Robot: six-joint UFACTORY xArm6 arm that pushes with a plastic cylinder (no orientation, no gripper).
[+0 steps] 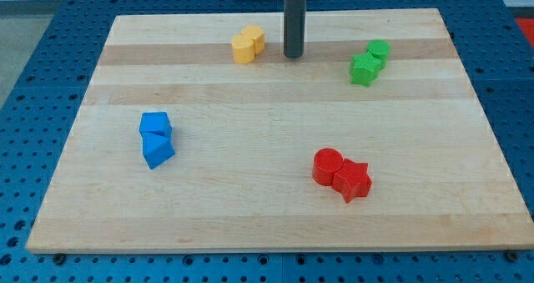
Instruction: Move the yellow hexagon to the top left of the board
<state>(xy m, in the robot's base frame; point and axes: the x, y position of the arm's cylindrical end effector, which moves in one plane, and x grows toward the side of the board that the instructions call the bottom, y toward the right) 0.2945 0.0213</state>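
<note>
A: What is listed at the top of the board?
B: Two yellow blocks, touching, are placed left of centre. My tip is set near them on the view's right, apart. Two green blocks, touching, are found further right.
A: And lower down?
B: Two blue blocks, touching, are entered at the left, mid-height. A red cylinder is placed right of centre near the bottom, touched on its right by a red star.

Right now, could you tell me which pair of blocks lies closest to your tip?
The yellow pair, just to the view's left of my tip; the green, blue and red pairs all sit farther away.
</note>
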